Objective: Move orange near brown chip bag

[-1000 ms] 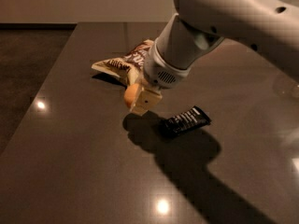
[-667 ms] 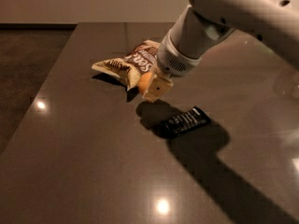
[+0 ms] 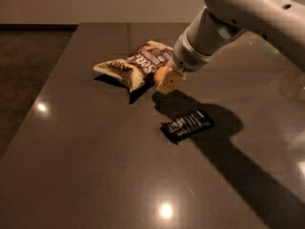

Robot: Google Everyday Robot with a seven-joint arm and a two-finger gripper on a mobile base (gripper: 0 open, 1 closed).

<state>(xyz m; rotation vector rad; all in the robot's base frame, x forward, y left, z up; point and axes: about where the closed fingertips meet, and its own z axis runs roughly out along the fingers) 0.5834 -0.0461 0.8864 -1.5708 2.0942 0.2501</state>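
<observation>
Your tool [image 3: 167,80] grips the orange [image 3: 159,74] at frame centre, its fingers hiding part of the fruit, just right of the brown chip bag [image 3: 136,66]; the arm runs off the frame at upper right.

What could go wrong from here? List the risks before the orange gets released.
1. The orange, held in the gripper, seems to hang above the table; its shadow lies apart from it. Released there, the round fruit might roll away from the brown chip bag.
2. The gripper is right beside the bag's edge; lowering could press or shove the bag.
</observation>
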